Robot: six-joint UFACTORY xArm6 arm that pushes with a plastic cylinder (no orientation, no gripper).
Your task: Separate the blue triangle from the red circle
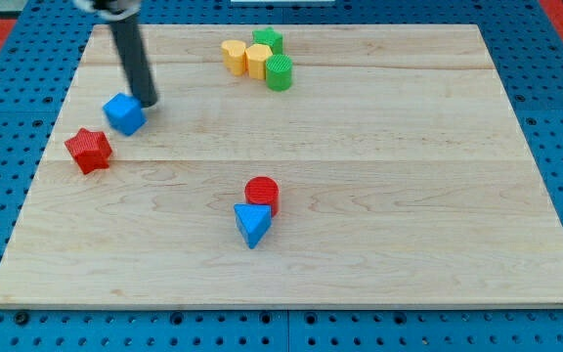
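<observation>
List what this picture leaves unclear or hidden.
- Rod above my tip: cut off by the camera view's top edge.
- Blue triangle and red circle: whether they touch; the triangle overlaps the circle's base.
- Yellow blocks and green blocks: huddled and small, exact shapes unclear.

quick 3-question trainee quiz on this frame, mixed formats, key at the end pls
1. True or false: the blue triangle touches the red circle.
2. My tip is nearest which block? A) red star B) blue cube C) green cylinder
3. Fill in: the yellow and green blocks cluster near the view's ___ edge.

Key: 1 true; 2 B, the blue cube; 3 top.
</observation>
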